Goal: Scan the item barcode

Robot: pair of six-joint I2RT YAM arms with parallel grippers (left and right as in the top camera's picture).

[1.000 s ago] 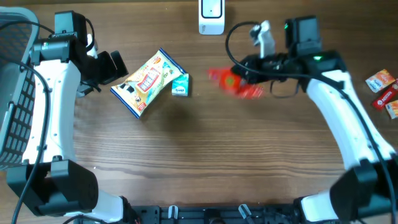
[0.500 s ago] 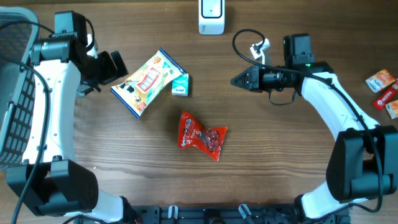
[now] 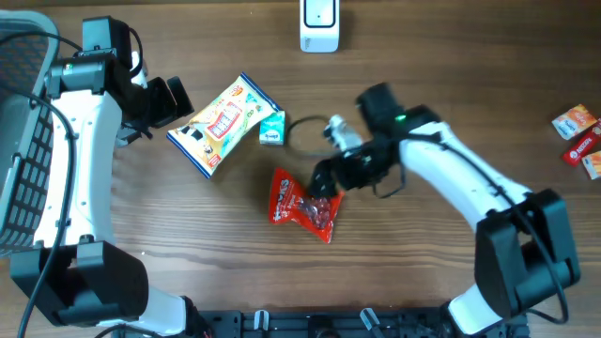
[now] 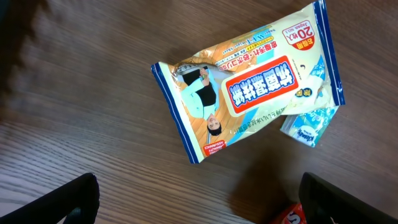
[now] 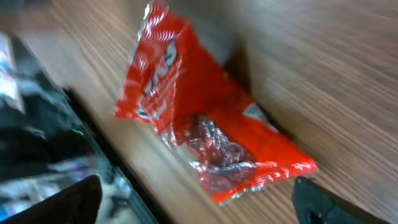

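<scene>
Currently the pouch (image 3: 302,207) lies flat, well below the scanner (image 3: 318,23) — unheld. Right gripper (image 3: 327,180) hovers at its scanner-side edge, jaws apart; left gripper (image 3: 175,98), jaws also apart, sits below-left of the scanner. Pickup and scan appear outstanding — judged from position.

The red snack packet (image 3: 302,208) lies flat and crinkled, shiny foil with a clear window showing dark sweets inside, turned at a slant, well apart from the white scanner (image 3: 319,25), on the robot's side of it.
</scene>
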